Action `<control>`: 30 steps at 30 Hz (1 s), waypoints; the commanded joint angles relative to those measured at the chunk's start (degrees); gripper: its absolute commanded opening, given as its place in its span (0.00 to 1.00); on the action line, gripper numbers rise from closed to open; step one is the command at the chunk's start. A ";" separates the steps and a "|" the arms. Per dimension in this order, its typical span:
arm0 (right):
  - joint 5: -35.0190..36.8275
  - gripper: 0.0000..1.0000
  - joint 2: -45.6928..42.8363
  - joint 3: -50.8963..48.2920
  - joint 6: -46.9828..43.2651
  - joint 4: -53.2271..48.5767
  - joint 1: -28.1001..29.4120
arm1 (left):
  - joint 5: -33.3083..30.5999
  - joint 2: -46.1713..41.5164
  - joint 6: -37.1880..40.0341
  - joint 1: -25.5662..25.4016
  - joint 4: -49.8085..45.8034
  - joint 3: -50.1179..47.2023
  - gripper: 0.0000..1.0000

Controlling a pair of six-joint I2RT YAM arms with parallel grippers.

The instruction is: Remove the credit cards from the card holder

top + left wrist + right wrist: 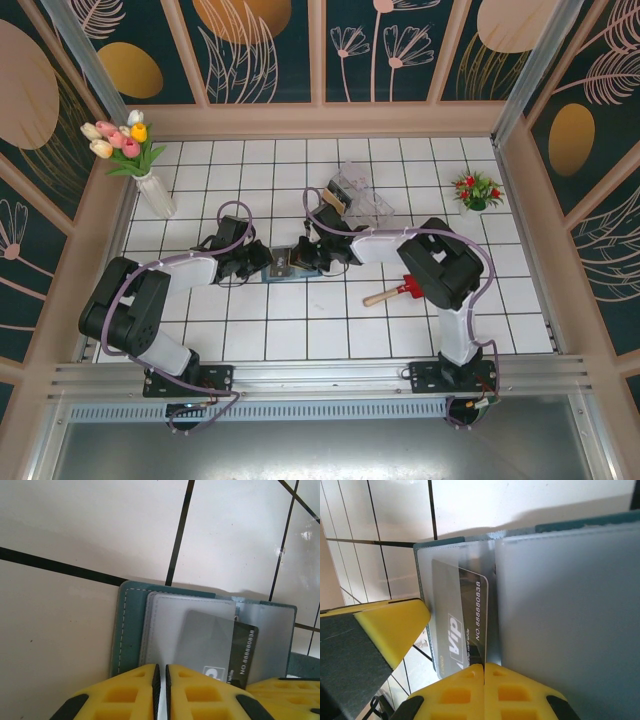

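Right wrist view is showing the step in hand: the dark grey credit card with pale "Vip" lettering (460,622) is sticking partway out of a frosted sleeve of the flat slate-blue bifold card holder (560,630). The right gripper (484,690) is pressing its yellow fingers together, and the card's free edge is running straight into their seam. It looks to be pinching that card. The holder is lying open on the white tiled table (300,340), between the two wrists.

At the holder's opposite edge the left gripper (161,690) is resting with its fingers all but together, a thin slit between them. Whether they are nipping the cover or only pressing on it, I cannot tell.

Judging from this, the next move is calling for a straight pull along the sleeve's opening while the holder is being kept down. Otherwise the whole wallet may be dragging along with the card.

Beyond the holder a clear plastic box (362,195) is sitting near, and to its right a red-bladed toy shovel with a wooden handle (395,291) is lying in the likely pull-out direction. A white vase of tulips (155,190) is standing well apart to the holder's far left.
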 commanded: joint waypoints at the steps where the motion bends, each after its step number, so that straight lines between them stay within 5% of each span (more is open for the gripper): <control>1: 1.23 0.03 -2.85 -1.83 -0.68 -1.10 -0.53 | -2.43 0.13 0.73 0.36 -3.35 -1.36 0.16; 14: -2.00 0.21 1.37 0.12 -0.60 -0.45 -0.63 | -1.82 0.76 1.53 0.31 -3.62 -1.02 0.13; 30: -3.07 0.16 3.13 1.19 -0.65 -0.57 -0.85 | -1.47 0.84 1.58 0.36 -3.31 -1.60 0.13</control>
